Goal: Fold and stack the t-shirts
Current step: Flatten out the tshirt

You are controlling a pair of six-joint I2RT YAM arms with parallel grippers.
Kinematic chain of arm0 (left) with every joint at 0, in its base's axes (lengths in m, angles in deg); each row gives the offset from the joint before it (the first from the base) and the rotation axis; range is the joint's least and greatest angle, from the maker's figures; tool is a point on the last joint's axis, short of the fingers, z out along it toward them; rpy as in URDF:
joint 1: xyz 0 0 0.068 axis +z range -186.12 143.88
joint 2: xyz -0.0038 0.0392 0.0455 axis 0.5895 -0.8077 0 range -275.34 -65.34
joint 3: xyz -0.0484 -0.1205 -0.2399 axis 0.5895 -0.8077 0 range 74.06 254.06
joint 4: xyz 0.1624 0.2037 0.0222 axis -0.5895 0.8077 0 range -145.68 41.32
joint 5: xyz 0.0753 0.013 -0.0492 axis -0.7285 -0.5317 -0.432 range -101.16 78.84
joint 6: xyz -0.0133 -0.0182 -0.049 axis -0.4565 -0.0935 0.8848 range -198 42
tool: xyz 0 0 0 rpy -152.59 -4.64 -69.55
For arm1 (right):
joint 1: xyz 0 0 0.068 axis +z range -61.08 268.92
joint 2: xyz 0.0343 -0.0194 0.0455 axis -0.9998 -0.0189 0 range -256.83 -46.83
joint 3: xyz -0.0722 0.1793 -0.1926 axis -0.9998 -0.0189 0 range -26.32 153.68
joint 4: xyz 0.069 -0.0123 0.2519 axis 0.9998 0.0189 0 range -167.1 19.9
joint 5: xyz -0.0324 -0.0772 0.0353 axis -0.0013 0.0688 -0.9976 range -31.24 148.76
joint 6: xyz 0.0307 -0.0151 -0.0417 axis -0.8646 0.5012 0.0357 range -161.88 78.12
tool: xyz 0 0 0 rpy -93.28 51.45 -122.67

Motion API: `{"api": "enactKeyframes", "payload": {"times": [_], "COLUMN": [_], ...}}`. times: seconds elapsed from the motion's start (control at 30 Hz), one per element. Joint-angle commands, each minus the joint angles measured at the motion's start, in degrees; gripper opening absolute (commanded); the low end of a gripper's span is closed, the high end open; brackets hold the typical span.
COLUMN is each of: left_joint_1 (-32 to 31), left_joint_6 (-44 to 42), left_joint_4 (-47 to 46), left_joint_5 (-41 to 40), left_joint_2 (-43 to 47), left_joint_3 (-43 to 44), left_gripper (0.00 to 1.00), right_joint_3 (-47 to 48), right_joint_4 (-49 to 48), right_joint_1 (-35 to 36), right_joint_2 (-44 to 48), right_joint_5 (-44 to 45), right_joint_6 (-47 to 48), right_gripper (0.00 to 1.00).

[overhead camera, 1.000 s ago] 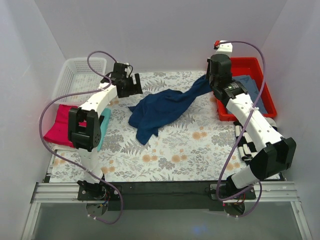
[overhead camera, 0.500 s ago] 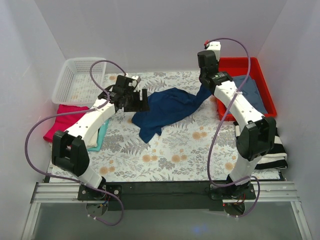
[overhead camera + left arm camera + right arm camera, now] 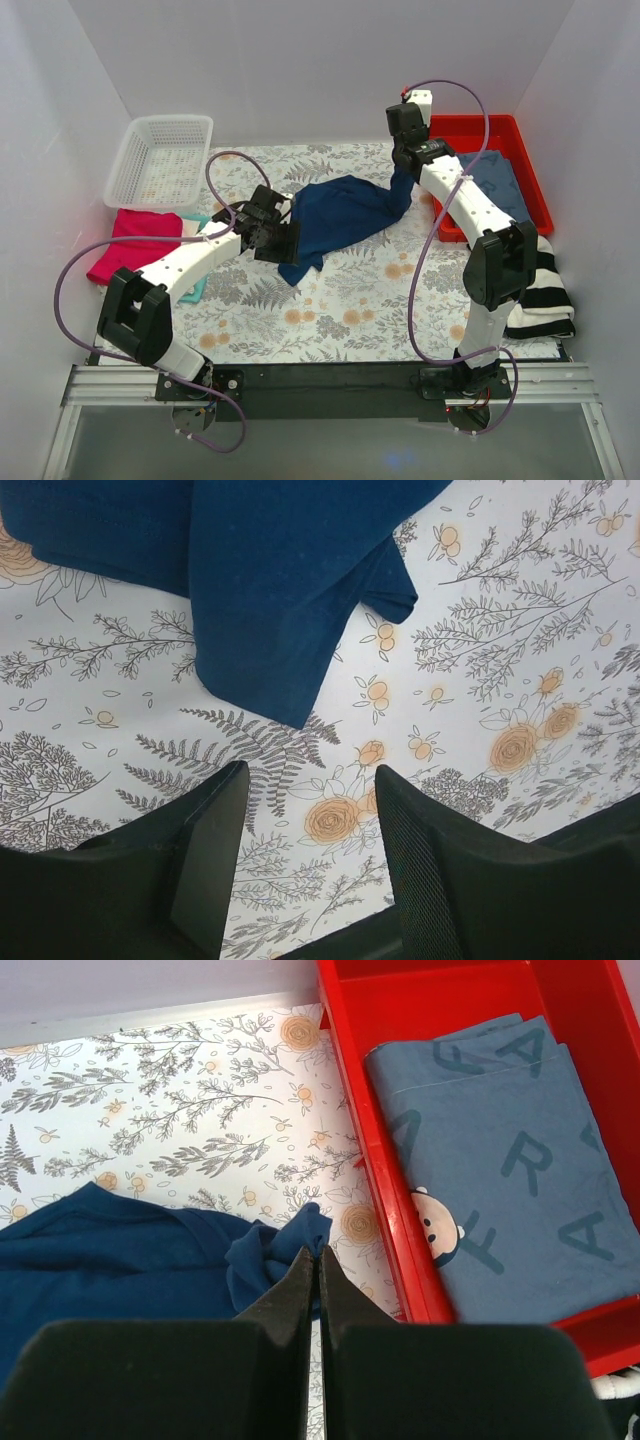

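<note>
A navy t-shirt (image 3: 345, 212) lies crumpled on the flowered table cloth at the middle back; its print is hidden. My right gripper (image 3: 402, 182) is shut on a bunched end of the navy t-shirt (image 3: 110, 1255), at the gripper's tips (image 3: 318, 1252), just left of the red bin. My left gripper (image 3: 283, 243) is open and empty. It hovers over the cloth (image 3: 480, 680) just short of the navy t-shirt's hanging corner (image 3: 270, 590), at the gripper's gap (image 3: 312, 775). A red-pink tee (image 3: 130, 245) and a teal edge (image 3: 196, 289) lie at the left under the left arm.
A red bin (image 3: 480, 122) at the back right holds a folded blue lettered tee (image 3: 510, 1160). A white basket (image 3: 165, 160) stands at the back left. A black-and-white striped cloth (image 3: 545, 295) lies at the right edge. White walls close in on three sides.
My left arm swung right and nearer, down to the shirt's left corner. My right gripper came down with the shirt's end in it, and the shirt lies much as before.
</note>
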Motion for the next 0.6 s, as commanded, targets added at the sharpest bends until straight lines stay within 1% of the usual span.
{"api": "enactKeyframes", "payload": {"times": [0.0, 0.17, 0.43, 0.57], "left_joint_1": [-0.66, -2.32, -4.08, -4.35], "left_joint_6": [-0.62, 2.10, 4.66, 5.71], "left_joint_4": [-0.96, -4.56, -10.00, -10.10], "left_joint_5": [-2.79, -4.54, -4.72, -5.69], "left_joint_2": [0.83, -1.36, -4.79, -5.67], "left_joint_3": [-1.09, -2.68, -4.96, -6.89], "left_gripper": [0.51, 0.48, 0.44, 0.44], "right_joint_3": [1.26, 0.81, 0.99, 0.73], "right_joint_4": [0.55, 1.08, 2.57, 3.27], "right_joint_1": [-0.52, -1.05, -1.75, -1.75], "right_joint_2": [1.20, 1.73, 2.43, 3.22], "right_joint_5": [-0.23, -0.66, -1.19, -1.19], "right_joint_6": [-1.92, -2.71, -2.98, -3.16], "right_gripper": [0.01, 0.01, 0.01, 0.01]}}
